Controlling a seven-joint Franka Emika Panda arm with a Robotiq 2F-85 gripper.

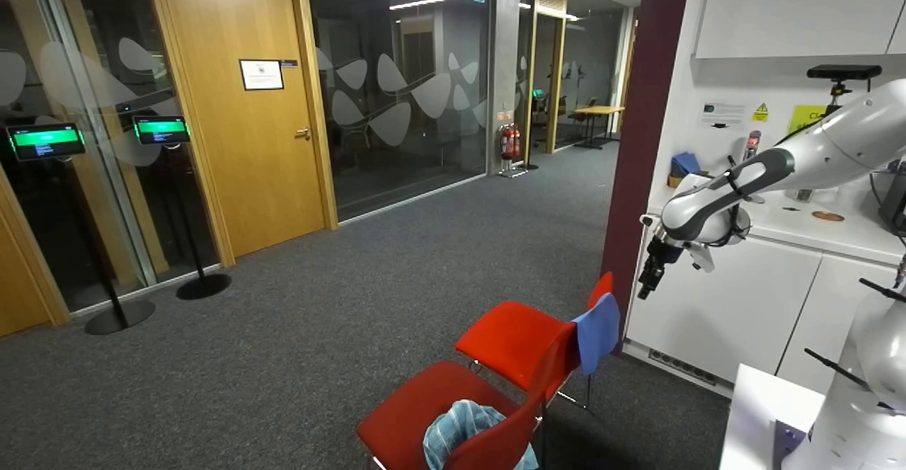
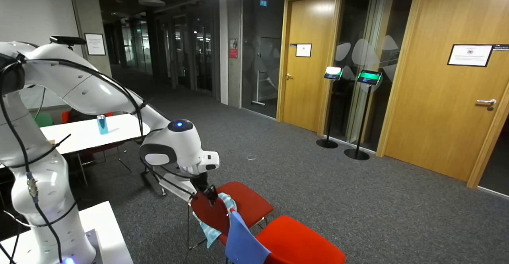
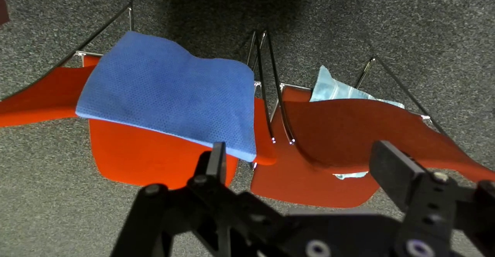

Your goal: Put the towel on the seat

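A plain blue towel (image 1: 598, 332) hangs over the backrest of a bright red chair (image 1: 513, 335); it also shows in an exterior view (image 2: 244, 236) and the wrist view (image 3: 170, 90). A light blue checked towel (image 1: 456, 427) lies bunched on the seat of a darker red chair (image 1: 414, 399), sticking out behind under its backrest; it also shows in the wrist view (image 3: 336, 88). My gripper (image 3: 299, 150) is open and empty, pointing down above and behind the chair backs. It also shows in both exterior views (image 1: 645, 293) (image 2: 210, 196), touching neither towel.
The chairs stand side by side on grey carpet (image 1: 318, 350), backrests towards the robot. A white base table (image 2: 105, 232) carries the arm. White cabinets (image 1: 729, 307) and a dark red pillar (image 1: 648, 137) stand near the gripper. A white table (image 2: 79, 136) holds a can (image 2: 102, 125).
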